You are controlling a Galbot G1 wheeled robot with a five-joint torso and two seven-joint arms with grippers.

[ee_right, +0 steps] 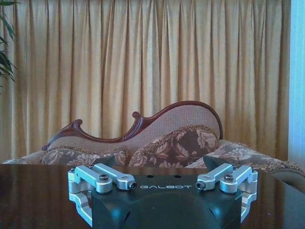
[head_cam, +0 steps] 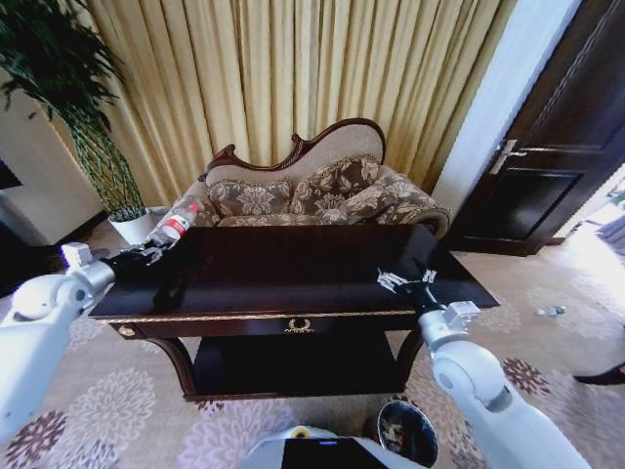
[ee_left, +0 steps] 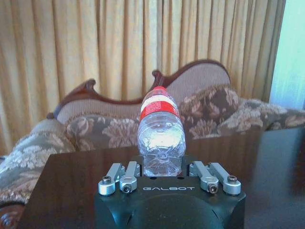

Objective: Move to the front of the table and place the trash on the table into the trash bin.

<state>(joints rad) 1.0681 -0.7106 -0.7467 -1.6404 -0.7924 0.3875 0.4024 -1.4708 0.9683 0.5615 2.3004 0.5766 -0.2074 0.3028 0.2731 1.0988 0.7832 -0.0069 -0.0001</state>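
The dark glossy table (head_cam: 293, 293) stands right in front of me. My left gripper (head_cam: 149, 255) hovers over its left end, shut on the base of a clear plastic bottle (head_cam: 176, 225) with a red cap and label. In the left wrist view the bottle (ee_left: 161, 129) points away from the gripper (ee_left: 162, 168) toward the sofa. My right gripper (head_cam: 398, 280) is low over the table's right part, open with nothing between its fingers; its linkages are spread wide in the right wrist view (ee_right: 164, 177). The round dark trash bin (head_cam: 407, 431) sits on the floor below my right arm.
A carved-back patterned sofa (head_cam: 322, 191) stands close behind the table, with curtains behind it. A white plant pot (head_cam: 132, 227) is at the back left and a dark door (head_cam: 557, 147) at the right. A small object (head_cam: 552, 311) lies on the carpet to the right.
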